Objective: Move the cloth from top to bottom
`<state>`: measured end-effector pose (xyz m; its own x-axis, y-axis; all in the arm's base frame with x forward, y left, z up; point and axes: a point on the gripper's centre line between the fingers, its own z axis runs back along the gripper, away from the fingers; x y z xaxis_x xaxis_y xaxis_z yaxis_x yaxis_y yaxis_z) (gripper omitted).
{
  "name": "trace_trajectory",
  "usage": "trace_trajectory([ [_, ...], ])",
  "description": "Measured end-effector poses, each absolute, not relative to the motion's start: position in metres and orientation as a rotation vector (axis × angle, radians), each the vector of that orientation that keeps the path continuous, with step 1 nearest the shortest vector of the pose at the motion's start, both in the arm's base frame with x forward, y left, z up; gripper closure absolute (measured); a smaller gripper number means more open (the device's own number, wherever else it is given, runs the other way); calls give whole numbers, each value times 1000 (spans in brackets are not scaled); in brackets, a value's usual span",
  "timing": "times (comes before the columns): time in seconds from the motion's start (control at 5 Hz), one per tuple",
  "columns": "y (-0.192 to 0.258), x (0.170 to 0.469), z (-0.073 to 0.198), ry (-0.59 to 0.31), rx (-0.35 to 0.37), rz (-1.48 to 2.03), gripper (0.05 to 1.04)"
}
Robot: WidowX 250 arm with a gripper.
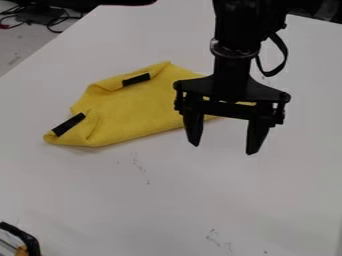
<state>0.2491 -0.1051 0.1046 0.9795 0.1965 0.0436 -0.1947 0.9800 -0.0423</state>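
Camera view: your gripper [224,148] hangs, fingers spread around nothing, by the right end of the yellow cloth [133,110] high on the white table [153,205]. Close too far right and you could miss the fabric; a shallow pinch might slip mid-drag.

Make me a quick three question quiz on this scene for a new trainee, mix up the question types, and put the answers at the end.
1. How many black strips show on the yellow cloth?
A) one
B) two
C) four

2. True or false: the gripper has its fingers spread apart.

3. Fill in: in the picture, most of the visible cloth lies to the ____ of the gripper.

Key: 1. B; 2. true; 3. left
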Motion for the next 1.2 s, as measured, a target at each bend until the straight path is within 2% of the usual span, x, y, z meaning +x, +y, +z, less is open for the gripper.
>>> trace_trajectory([
  [0.2,-104,247,95,-15,-21,206,83],
  [0.4,-81,253,95,-13,2,321,83],
  [0.6,-50,266,95,-57,27,467,83],
  [1.2,56,338,53,-131,-35,532,83],
])
